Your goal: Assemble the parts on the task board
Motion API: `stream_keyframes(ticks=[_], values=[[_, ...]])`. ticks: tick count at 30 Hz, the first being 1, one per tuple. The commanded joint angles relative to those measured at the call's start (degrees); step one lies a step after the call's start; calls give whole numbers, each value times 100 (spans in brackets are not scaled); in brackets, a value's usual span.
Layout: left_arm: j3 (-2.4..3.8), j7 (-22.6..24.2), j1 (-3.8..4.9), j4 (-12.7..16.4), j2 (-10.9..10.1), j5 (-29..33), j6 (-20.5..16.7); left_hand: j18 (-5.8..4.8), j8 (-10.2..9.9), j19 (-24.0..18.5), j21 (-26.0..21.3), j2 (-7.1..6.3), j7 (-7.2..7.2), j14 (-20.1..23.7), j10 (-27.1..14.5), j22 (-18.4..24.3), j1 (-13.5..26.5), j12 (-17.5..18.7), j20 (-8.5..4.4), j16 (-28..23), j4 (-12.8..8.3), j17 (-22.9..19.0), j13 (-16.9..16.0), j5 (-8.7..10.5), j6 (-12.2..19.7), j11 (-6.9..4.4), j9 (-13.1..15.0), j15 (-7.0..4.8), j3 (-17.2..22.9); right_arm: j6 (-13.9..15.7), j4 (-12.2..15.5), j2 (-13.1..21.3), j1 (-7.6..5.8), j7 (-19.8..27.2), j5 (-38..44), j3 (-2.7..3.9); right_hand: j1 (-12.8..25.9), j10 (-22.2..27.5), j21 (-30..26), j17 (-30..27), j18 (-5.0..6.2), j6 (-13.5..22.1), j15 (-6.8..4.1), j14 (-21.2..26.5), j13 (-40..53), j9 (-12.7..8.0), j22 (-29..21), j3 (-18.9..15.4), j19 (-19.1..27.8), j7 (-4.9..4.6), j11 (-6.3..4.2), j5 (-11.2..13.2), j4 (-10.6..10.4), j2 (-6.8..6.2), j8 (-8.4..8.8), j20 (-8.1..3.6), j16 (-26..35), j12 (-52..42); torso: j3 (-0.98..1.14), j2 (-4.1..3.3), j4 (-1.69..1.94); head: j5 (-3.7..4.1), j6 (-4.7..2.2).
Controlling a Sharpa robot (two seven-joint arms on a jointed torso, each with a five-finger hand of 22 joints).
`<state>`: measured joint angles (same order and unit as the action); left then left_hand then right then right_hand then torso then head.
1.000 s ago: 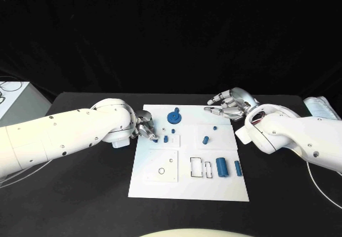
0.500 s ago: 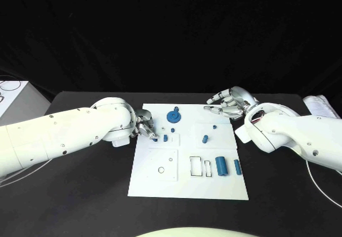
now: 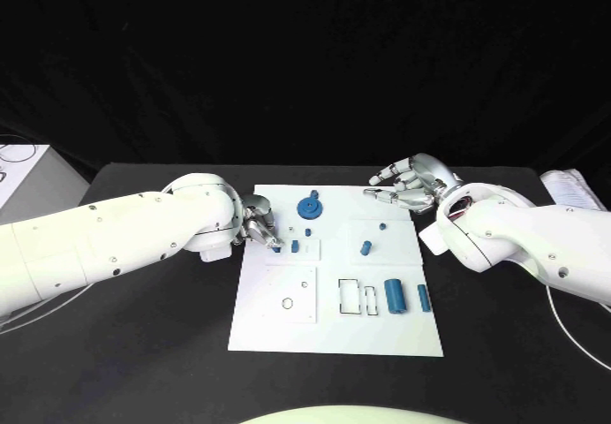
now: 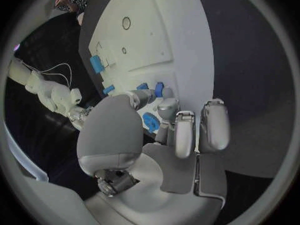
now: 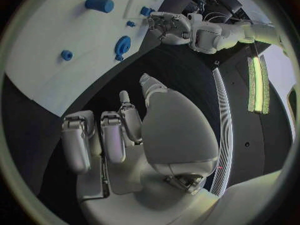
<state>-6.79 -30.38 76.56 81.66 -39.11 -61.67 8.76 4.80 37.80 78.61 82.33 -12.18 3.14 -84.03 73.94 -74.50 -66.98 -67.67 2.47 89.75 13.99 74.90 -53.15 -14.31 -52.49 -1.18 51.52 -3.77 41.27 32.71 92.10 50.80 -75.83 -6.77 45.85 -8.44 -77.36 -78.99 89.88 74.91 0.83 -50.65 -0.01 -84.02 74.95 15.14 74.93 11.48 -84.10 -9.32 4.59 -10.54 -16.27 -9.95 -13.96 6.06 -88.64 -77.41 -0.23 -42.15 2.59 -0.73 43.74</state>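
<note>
The white task board point(image 3: 337, 331) lies in the middle of the table. A blue gear-like disc point(image 3: 310, 209) stands near its far edge, small blue pegs point(image 3: 366, 248) sit mid-board, and two blue cylinders point(image 3: 395, 296) lie near the right edge. My left hand point(image 3: 259, 225) is at the board's left edge, fingers curled. Its fingertips point(image 4: 167, 104) are right at a small blue peg point(image 3: 276, 249) beside another peg point(image 4: 159, 89); whether it grips the peg is unclear. My right hand point(image 3: 408, 185) hovers off the board's far right corner, fingers curled, palm point(image 5: 169, 130) bare.
A white box point(image 3: 26, 177) stands at the table's far left. A pale packet point(image 3: 569, 190) lies at the far right. Black rectangular outlines point(image 3: 358, 298) and small holes point(image 3: 288, 303) mark the board's near half.
</note>
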Motion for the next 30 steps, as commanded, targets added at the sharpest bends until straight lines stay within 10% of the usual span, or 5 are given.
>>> stream_keyframes(ticks=[1, 30], values=[[-39, -20, -52, -3, 24, 20, 220, -100, 28, -45, -10, -25, -39, -597, 19, 7, 142, 5, 6, 25, -874, 1510, -15, 24, -7, -4, 139, -30, 911, -57, 11, 3, 4, 34, 53, 0, 70, 39, -15, 1185, -75, 44, 22, -511, 287, -1, 1488, -23, -575, 6, -12, -4, -21, 15, -26, 8, 18, 20, -1, 0, 3, -1, 4], [-44, -19, -52, -34, 29, 41, 261, -95, -32, -58, -62, -125, -97, -588, -15, 33, 900, -31, -22, 12, -99, 1486, -52, 40, -165, -41, 131, -62, -280, -41, 22, 22, 4, 43, 48, 0, 101, 43, -20, 1181, -74, 47, 22, -510, 282, -2, 1485, -32, -573, 6, -12, -3, -31, 24, -31, 8, 20, 25, -1, -2, -1, 21, 2]])
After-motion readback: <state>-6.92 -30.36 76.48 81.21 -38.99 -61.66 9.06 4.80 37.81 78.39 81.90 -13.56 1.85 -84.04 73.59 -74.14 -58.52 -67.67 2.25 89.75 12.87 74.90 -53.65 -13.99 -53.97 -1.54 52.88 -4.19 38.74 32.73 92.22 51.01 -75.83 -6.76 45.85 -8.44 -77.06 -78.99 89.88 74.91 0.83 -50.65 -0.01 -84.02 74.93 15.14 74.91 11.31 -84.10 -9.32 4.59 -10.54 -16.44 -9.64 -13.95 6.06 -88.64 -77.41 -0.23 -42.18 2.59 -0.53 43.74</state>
